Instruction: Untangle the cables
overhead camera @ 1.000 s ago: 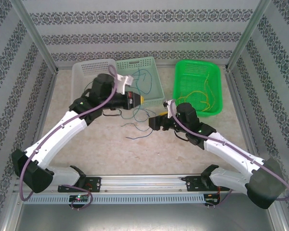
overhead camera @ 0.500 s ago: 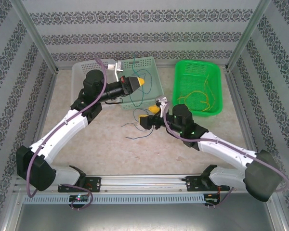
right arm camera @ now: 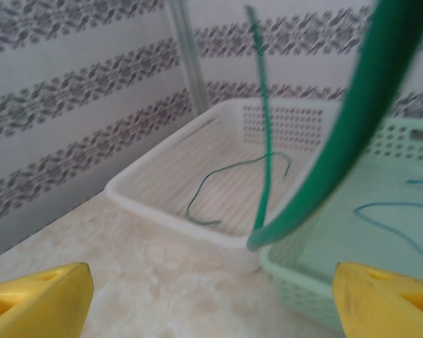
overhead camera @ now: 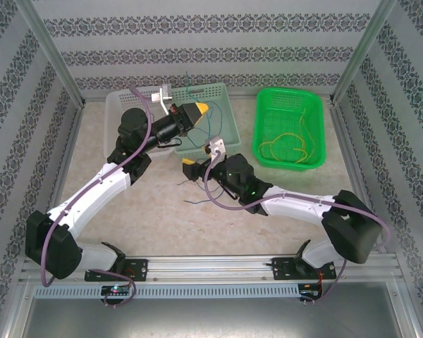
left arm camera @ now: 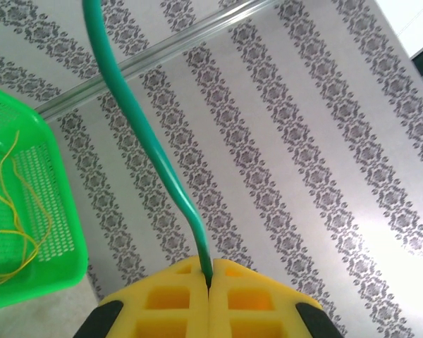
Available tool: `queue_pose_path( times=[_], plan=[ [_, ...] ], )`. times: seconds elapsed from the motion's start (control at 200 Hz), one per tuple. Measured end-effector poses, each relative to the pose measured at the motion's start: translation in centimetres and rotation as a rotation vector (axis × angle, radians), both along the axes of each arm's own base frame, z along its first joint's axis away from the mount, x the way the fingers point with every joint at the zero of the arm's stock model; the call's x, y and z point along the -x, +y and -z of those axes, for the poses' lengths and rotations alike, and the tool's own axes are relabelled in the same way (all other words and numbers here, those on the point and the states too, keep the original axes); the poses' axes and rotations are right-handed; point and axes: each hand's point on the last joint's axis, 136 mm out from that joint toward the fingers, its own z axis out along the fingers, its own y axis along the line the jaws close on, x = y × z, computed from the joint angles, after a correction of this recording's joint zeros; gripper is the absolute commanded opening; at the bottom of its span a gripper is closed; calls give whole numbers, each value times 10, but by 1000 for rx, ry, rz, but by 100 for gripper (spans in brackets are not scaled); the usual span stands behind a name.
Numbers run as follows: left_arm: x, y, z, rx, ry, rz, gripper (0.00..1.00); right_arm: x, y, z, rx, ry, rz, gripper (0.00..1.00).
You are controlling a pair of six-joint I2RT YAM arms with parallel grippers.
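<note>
Wire [left arm camera: 155,155], green: thin, limp, light. My left gripper [left arm camera: 209,290] pinches it; my right gripper [right arm camera: 211,299] gapes empty. Probably best taken mid-strand.

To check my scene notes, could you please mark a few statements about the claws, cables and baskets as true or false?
1. The left claw is shut on a green cable. True.
2. The right claw grips a blue cable. False: it is open and holds nothing.
3. The bright green basket holds yellow cables. True.
4. The white basket holds a yellow cable. False: a green strand lies in it.
</note>
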Motion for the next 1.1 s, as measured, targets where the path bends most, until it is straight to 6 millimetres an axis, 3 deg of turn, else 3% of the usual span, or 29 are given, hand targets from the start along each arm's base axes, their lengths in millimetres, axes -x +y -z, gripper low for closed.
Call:
queue_pose_path(
  times=[0.185, 0.345, 0.824, 0.929, 1.099],
  plan=[
    [-3, 4, -2, 63, 22, -22, 0, -24, -2, -6, -30, -43, 113, 86],
    [-5, 7, -6, 93, 26, -35, 0, -33, -12, -15, -69, -76, 190, 85],
    [-12, 13, 9, 145, 97, -67, 0, -26, -48, -28, -127, -115, 266, 82],
    [-12, 14, 2, 189, 95, -60, 0, -29, -49, -27, -133, -109, 243, 73],
    [-15, 13, 5, 204, 115, -57, 0, -36, -35, -18, -146, -62, 177, 44]
  ],
)
